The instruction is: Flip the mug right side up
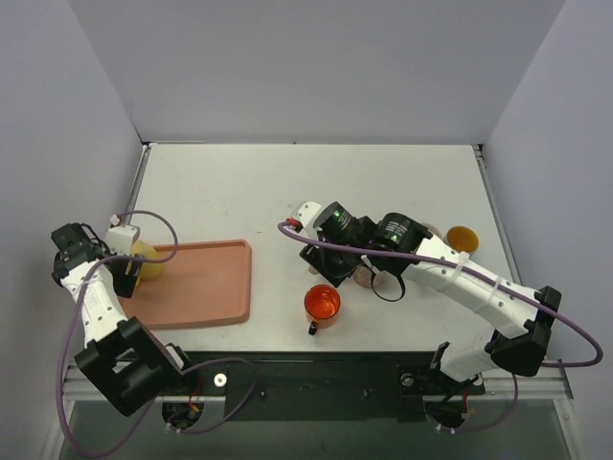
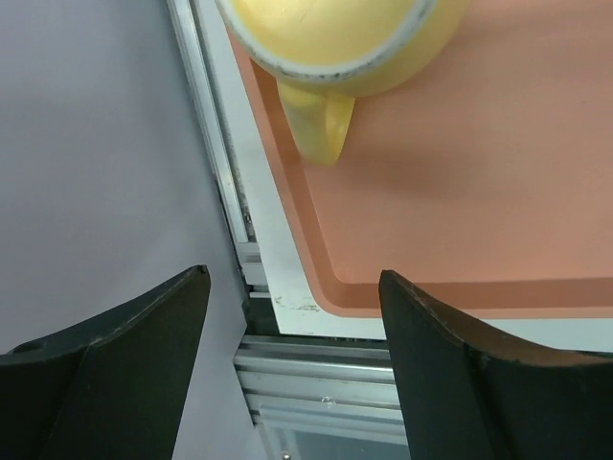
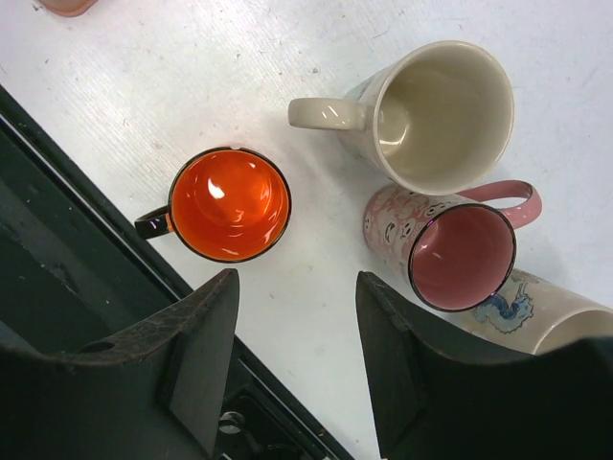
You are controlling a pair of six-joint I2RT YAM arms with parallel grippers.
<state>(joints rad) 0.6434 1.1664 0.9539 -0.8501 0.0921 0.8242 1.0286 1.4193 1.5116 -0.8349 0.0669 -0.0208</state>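
Bench point(image 1: 287, 192): white and scuffed, with pale grey walls point(image 1: 316, 67) on 3 sides.
Tray point(image 1: 206, 287): salmon-pink with a shallow rim, lying on the left part of the bench with its left edge by the bench's metal rail.
Cream mug point(image 3: 436, 110): mouth open to the camera, handle pointing away from the pink mug.
Pink mug point(image 3: 460, 254): upright, with a dark rim and small faces printed outside, just beside the cream mug.
Pale mug point(image 3: 536, 311): has a blue drawing, seems to stand upright beside the pink mug, partly hidden.
Amber cup point(image 1: 463, 236): near the bench's right edge, well apart from the tray.
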